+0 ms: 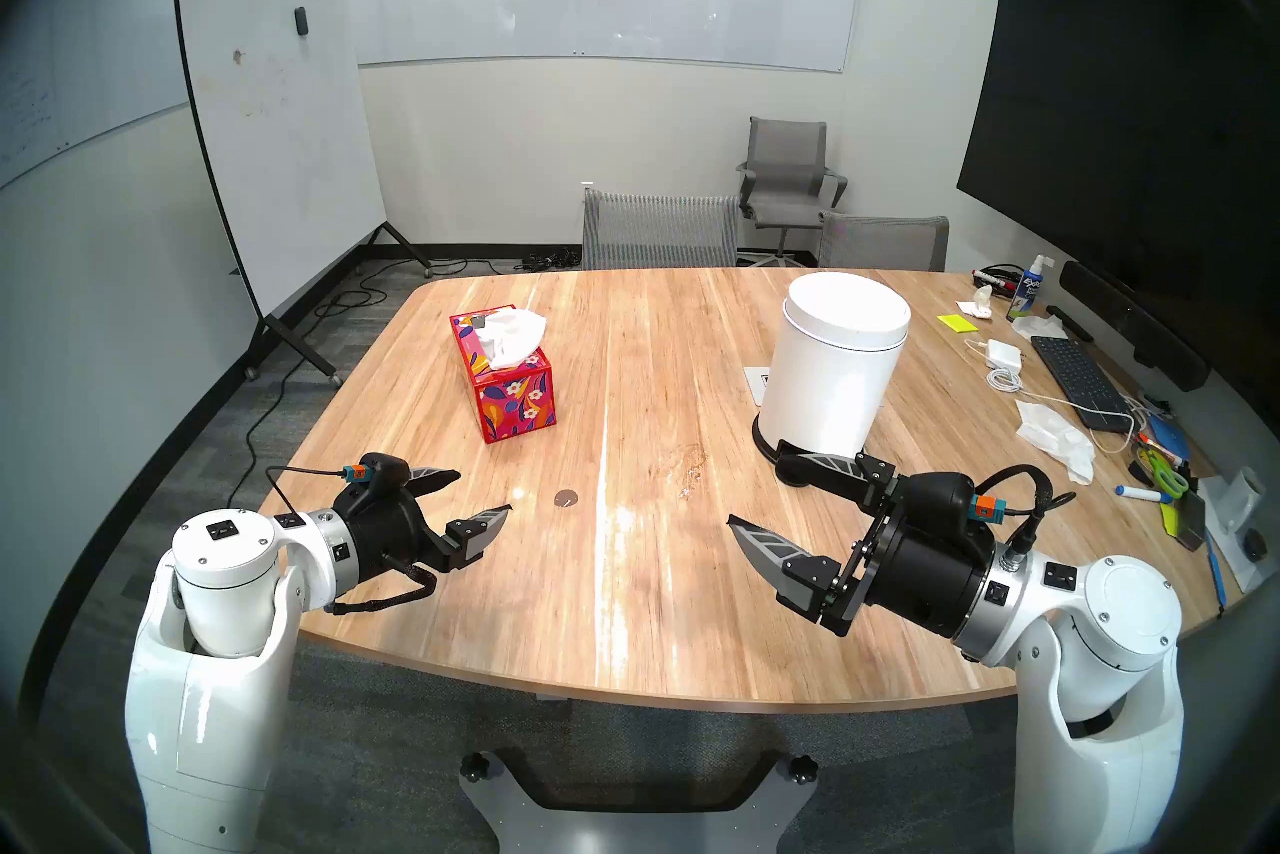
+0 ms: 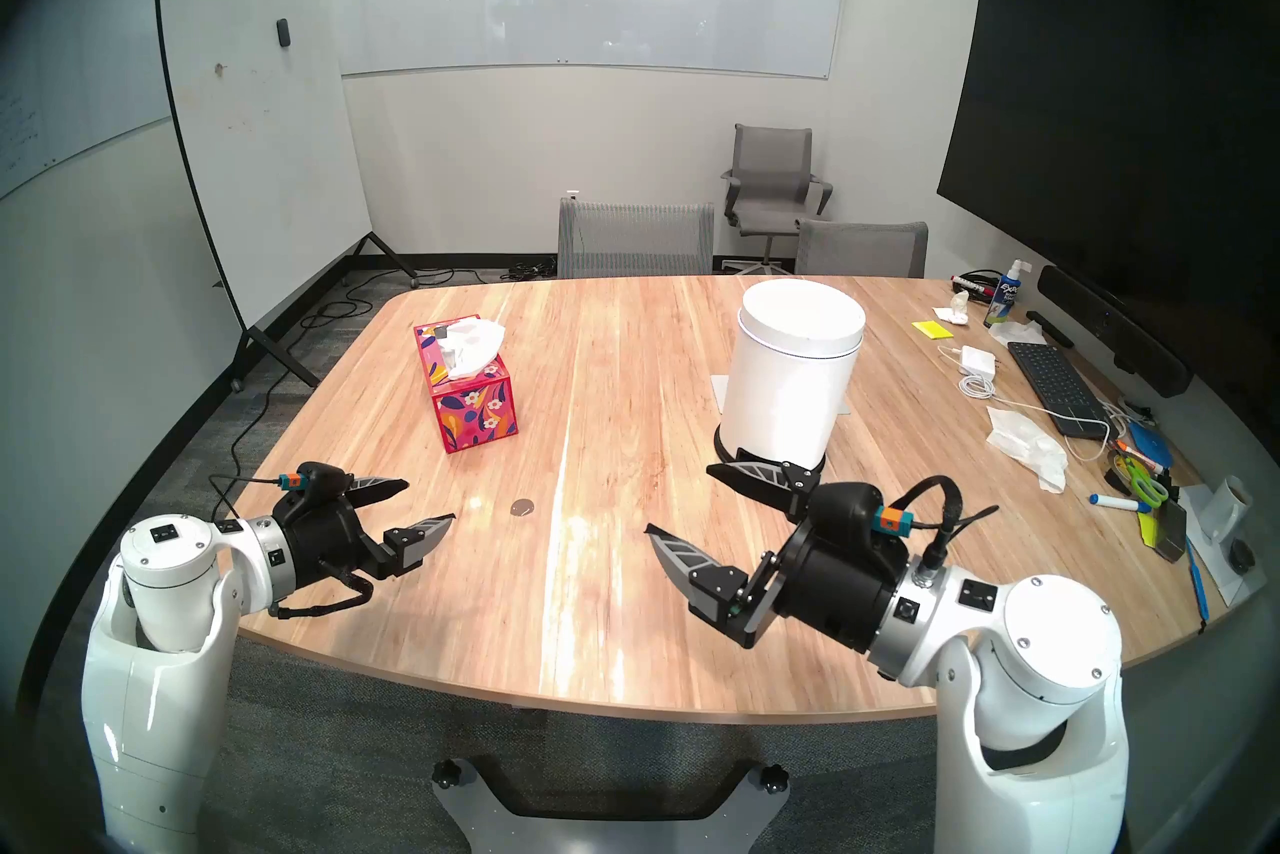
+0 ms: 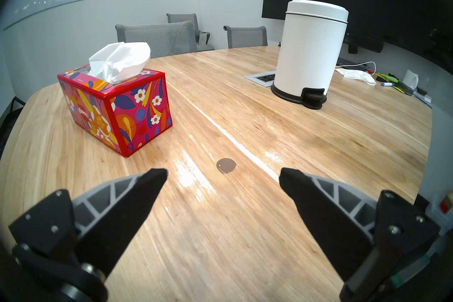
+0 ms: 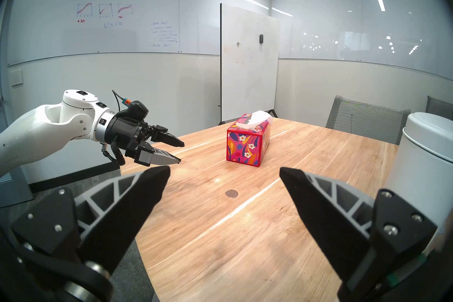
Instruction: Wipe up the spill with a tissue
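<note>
A: The left gripper [image 1: 485,491] hangs over the near left part of the wooden table [image 1: 692,589], its jaws spread wide with nothing between them. Its fingertips [image 3: 157,175] frame the brown spill in the left wrist view.

B: And the right gripper [image 1: 755,485]?

A: It hovers over the near right side, jaws likewise wide apart and empty. Its far finger lies just in front of the black pedal base of the white pedal bin [image 1: 834,364]; whether they touch cannot be told.

B: Where does the spill [image 1: 566,498] sit?

A: It is a small round dark brown blot on the wood, near the front edge, between the two grippers and closer to the left one, just right of that gripper's tips. A pale glossy streak in the grain runs just to its right.

B: And the tissue [image 1: 509,336]?

A: It sticks up, white and rumpled, from the top slot of the red floral tissue box [image 1: 516,398], which stands farther back on the left half of the table, well apart from the spill and from both grippers.

B: Anything else on the table?

A: Far right, a keyboard [image 1: 1077,378], a spray bottle [image 1: 1025,294] and a heap of crumpled white papers [image 1: 1056,433] lie along the edge.
</note>
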Robot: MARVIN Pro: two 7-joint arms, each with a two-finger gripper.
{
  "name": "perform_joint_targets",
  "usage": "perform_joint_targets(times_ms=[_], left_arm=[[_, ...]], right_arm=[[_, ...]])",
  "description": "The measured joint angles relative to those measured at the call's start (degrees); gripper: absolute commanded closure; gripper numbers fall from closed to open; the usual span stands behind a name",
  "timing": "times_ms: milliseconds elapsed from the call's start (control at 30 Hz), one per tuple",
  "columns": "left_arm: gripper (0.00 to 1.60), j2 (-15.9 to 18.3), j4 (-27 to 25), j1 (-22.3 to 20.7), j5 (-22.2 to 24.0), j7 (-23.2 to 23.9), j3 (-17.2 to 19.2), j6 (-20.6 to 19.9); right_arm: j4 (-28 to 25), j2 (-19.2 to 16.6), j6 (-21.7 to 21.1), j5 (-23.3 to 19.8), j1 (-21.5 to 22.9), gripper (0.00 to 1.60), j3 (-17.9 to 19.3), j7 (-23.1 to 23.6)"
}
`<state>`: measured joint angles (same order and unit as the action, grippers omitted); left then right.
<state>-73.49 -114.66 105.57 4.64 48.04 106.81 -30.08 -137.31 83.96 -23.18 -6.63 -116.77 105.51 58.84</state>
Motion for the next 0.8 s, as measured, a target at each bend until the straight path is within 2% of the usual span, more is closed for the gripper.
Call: perform_joint_targets(times_ms=[800], left_arm=[[0.00,-0.05,0.04,0.00,0.00,0.02,0.00,0.00]], right_arm=[[0.04,0.07,0.00,0.18,0.00,0.00,0.00,0.02]])
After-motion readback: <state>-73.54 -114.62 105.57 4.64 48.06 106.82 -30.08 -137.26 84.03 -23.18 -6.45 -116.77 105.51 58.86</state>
